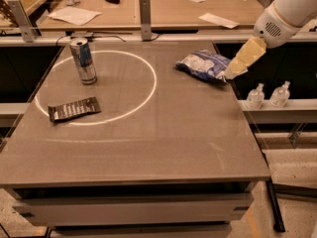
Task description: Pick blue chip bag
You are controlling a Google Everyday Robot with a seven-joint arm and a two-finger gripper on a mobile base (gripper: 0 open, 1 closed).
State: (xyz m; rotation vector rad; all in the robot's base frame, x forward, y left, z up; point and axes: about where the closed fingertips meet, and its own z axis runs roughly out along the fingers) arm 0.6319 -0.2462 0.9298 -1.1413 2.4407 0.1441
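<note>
Blue chip bag: the blue chip bag (202,65) lies puffed and crinkled at the far right of the counter (163,138), close to the right edge.
Long axis: roughly left to right across the counter, the right end sitting slightly nearer the camera; the left end points toward the ring of light (148,90), the right end toward the counter's edge.
End effector: the tan end effector (237,68) reaches down from the upper right on a white arm (287,11), its tip at the bag's right end; open or closed cannot be told.
Inside the ring: a silver-and-blue drink can (83,61) stands upright, well apart from the bag.
On the ring's near left: a flat brown wrapper (74,108).
Beyond the right edge: two small bottles (255,95) on a lower ledge.
</note>
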